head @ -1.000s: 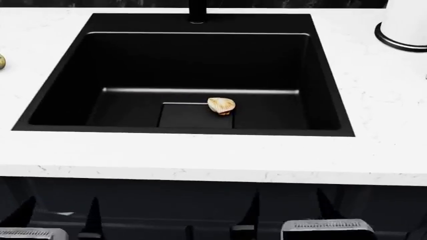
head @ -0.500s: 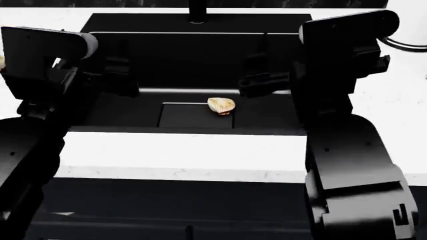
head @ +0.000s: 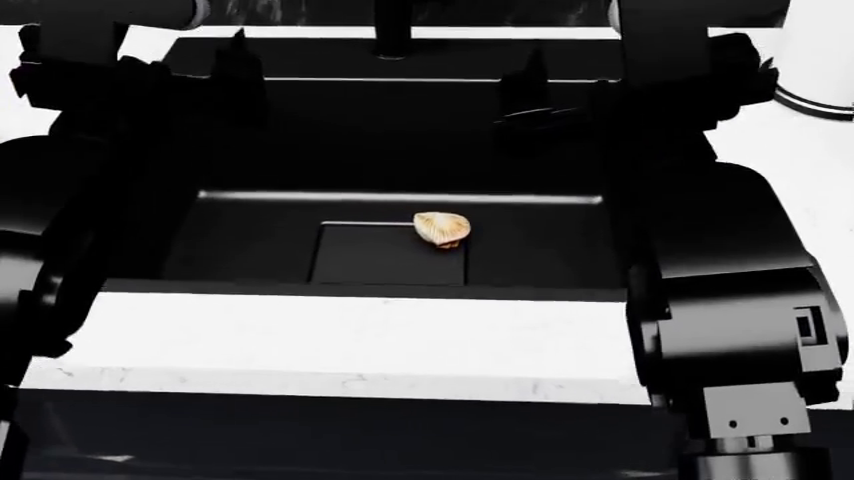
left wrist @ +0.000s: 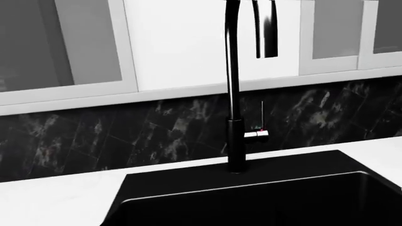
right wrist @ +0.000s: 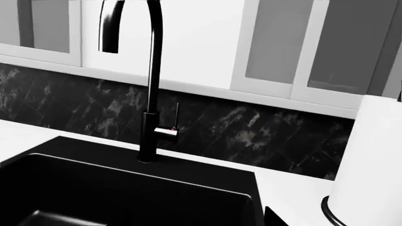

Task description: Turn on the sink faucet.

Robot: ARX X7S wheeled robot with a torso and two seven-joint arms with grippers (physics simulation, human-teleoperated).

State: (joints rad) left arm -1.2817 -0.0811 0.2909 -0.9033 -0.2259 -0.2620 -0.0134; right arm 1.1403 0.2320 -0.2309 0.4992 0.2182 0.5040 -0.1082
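Note:
The sink faucet is a matte black post [left wrist: 236,141] with a tall curved spout and a side lever [left wrist: 257,135] bearing a red dot. It stands behind the sink [left wrist: 251,197] and also shows in the right wrist view [right wrist: 148,136], with its lever [right wrist: 168,133]. In the head view only the faucet's base [head: 391,30] shows, at the far rim of the sink [head: 374,150]. My left gripper [head: 134,50] and right gripper [head: 641,60] hover over the basin, short of the faucet, fingers spread and empty.
A tan shell-like object [head: 442,228] lies on the sink floor by the drain panel [head: 387,255]. A white cylinder with a black base ring [head: 817,50] stands on the white counter at the back right, also in the right wrist view [right wrist: 370,165]. A dark marble backsplash rises behind.
Both arms have risen from below the counter edge and reached forward over the sink toward the faucet. The shell has not moved.

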